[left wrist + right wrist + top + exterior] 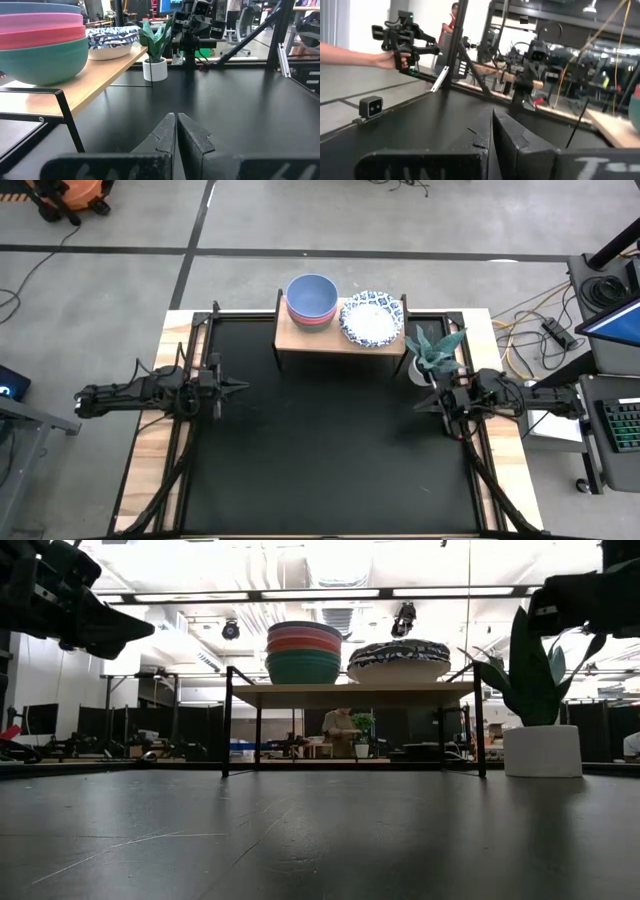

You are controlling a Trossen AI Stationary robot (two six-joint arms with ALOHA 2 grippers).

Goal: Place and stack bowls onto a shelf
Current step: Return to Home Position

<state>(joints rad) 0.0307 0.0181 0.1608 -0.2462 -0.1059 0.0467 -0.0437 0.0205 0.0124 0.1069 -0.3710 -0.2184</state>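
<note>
The light-wood shelf (340, 338) stands on black legs at the table's far edge. On its left half sits a stack of plain bowls (311, 300), slate-blue on top, then pink, red and green (303, 653). On its right half sits a stack of white bowls with blue patterned rims (371, 318) (398, 661). My left gripper (243, 386) hovers shut over the table's left side, pointing right (176, 122). My right gripper (422, 406) hovers shut at the right side, pointing left (492, 122). Neither touches anything.
A white pot with a spiky green plant (431, 355) stands on the table right of the shelf, just beyond my right gripper. The black tabletop (330, 450) spreads between the arms. A person's hand (385, 59) holding a device shows beyond the table.
</note>
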